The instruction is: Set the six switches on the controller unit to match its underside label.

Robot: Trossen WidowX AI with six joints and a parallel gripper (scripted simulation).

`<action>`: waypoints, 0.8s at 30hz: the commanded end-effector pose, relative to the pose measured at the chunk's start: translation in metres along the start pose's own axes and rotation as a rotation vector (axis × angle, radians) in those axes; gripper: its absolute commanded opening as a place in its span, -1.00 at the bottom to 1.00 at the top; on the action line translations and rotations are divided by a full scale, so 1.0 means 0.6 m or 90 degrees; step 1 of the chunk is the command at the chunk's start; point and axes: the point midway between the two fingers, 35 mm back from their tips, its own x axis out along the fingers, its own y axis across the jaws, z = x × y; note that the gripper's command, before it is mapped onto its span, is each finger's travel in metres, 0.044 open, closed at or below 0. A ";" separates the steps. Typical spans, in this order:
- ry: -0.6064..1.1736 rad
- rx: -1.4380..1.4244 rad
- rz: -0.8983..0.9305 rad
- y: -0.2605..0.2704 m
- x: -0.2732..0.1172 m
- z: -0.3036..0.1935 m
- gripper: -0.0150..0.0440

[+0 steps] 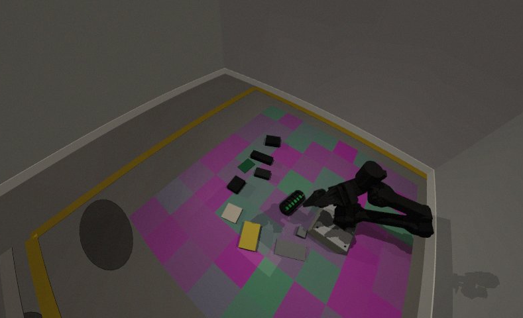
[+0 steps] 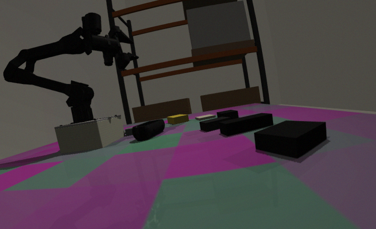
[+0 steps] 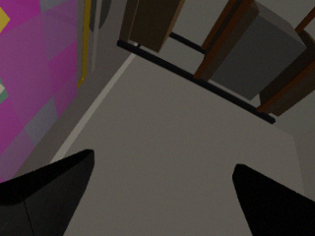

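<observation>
The dark controller unit point(image 1: 285, 209) point(image 2: 148, 130) lies on the bench in front of the robot's base, a rounded long body. In the top view its top faces up and shows a row of green switch ends; which ends are pressed is too small to tell. Its underside label is hidden. My gripper point(image 1: 310, 199) point(image 2: 135, 49) point(image 3: 165, 164) is open and empty. It is high above the bench, well above the unit, and points outward; the wrist view shows mostly wall between the fingers, and the unit is out of that view.
A pale box point(image 1: 341, 244) point(image 2: 79, 139) stands under the arm. A small grey block point(image 1: 301, 232), a grey plate point(image 1: 290, 250), a yellow block point(image 1: 249, 236) point(image 2: 177, 119) and a cream block point(image 1: 231, 212) point(image 2: 205, 117) lie near the unit. Several black blocks and a green plate point(image 1: 246, 165) lie farther off.
</observation>
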 end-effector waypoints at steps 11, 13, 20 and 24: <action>0.133 0.265 0.239 0.180 0.011 -0.046 -0.11; 0.180 0.338 0.313 0.236 0.000 -0.050 -0.29; 0.366 0.553 0.580 0.406 -0.081 -0.027 -0.49; 0.482 0.639 0.736 0.476 -0.152 0.008 -0.49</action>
